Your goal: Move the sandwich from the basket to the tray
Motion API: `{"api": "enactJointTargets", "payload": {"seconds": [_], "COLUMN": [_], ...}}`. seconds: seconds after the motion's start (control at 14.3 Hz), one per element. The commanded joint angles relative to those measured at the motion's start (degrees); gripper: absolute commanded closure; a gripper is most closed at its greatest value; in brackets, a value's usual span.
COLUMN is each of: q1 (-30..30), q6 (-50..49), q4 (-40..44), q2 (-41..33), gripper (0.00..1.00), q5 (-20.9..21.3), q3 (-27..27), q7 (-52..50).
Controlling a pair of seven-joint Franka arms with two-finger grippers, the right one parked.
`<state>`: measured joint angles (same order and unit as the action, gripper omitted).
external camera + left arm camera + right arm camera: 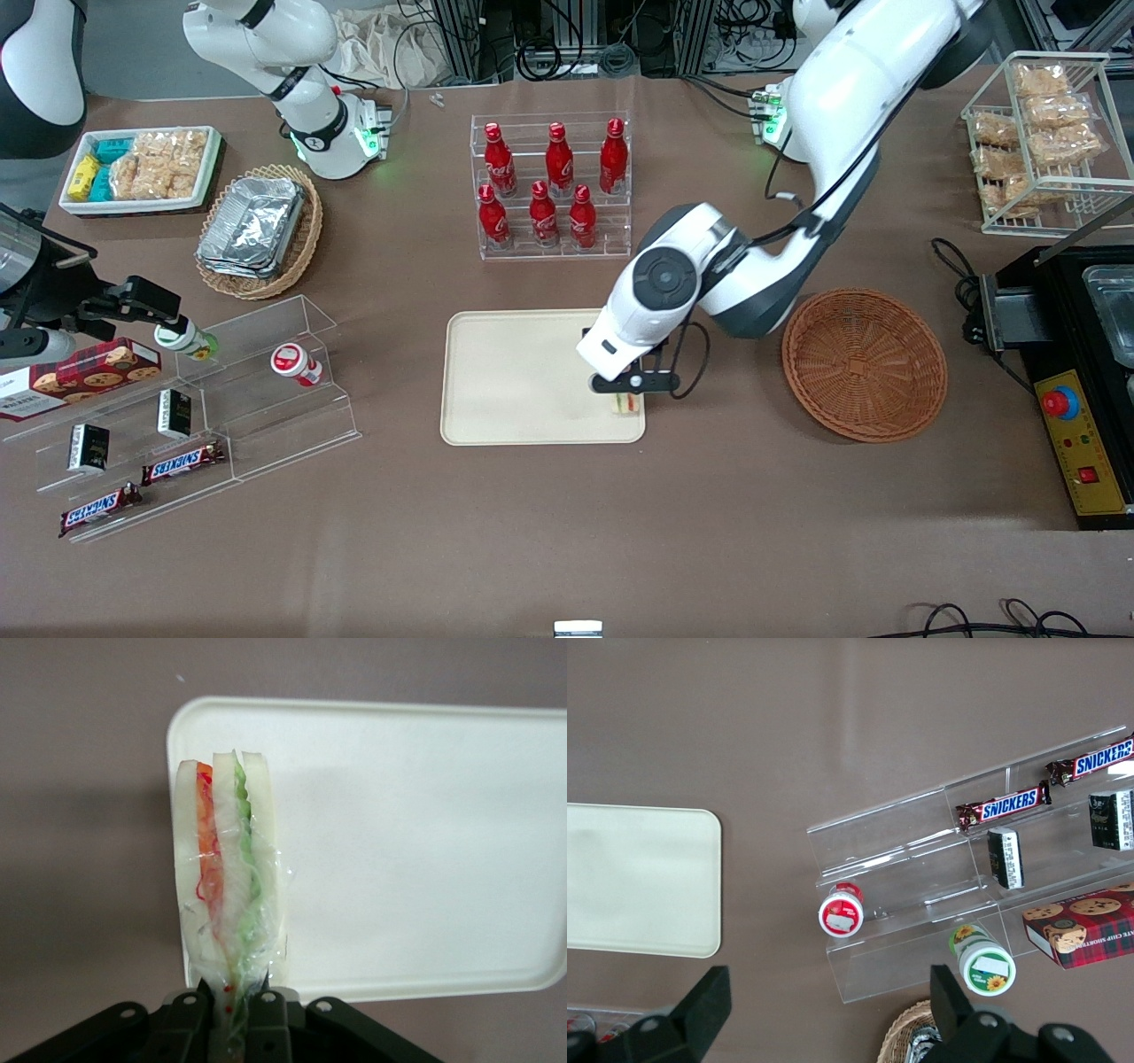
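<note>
I have the gripper point(627, 392) over the corner of the tray point(514, 372) that lies nearest the front camera and toward the working arm's end, and its fingers are closed tight on the sandwich point(627, 404). In the wrist view the sandwich point(229, 877) hangs straight out from between the fingertips, edge-on, pinched at its narrow end, so the bread layers and the orange-red and green filling run away from the gripper point(233, 1010) toward the tray point(425, 833) below. Whether it already touches the tray surface I cannot tell.

The basket point(864, 363) sits well apart from the gripper, toward the working arm's end of the table, with nothing in it.

My read on handling: this is a light, soft thing in a clear film wrap that looks crinkled and loose near the fingers. The film will likely be slippery, and the bread should squash under a firm pinch, so I judge the grip at the thin end to be secure but not gentle. With the body hanging free of the fingers, it may tip onto a flat face once let go. I would want it low over the tray before opening, since it sits close to the rim and could topple off the edge
</note>
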<state>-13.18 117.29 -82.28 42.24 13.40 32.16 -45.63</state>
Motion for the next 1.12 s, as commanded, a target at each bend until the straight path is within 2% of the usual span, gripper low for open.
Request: {"api": "enactJointTargets", "payload": {"seconds": [0.0, 0.28, 0.35, 0.49, 0.56, 0.84, 1.05], "q1": [-1.1, -1.3, -1.4, -1.7, -1.7, -1.0, 0.7], "q6": [0.7, 0.8, 0.8, 0.8, 0.7, -0.2, -4.9], "q4": [1.3, -0.1, -0.1, 0.0, 0.0, 1.0, 1.3], "q2": [3.3, 4.8, 5.0, 5.2, 5.1, 3.3, -2.4], "gripper": [1.00, 1.00, 0.96, 0.15, 0.00, 0.00, 0.00], "q5": [2.4, 2.6, 2.6, 2.6, 2.5, 2.4, 2.6], "q3": [-0.1, -0.2, -0.2, -0.2, -0.2, -0.2, -0.3], "q7": [0.5, 0.6, 0.5, -0.2, -0.2, -1.6, -1.8]}}
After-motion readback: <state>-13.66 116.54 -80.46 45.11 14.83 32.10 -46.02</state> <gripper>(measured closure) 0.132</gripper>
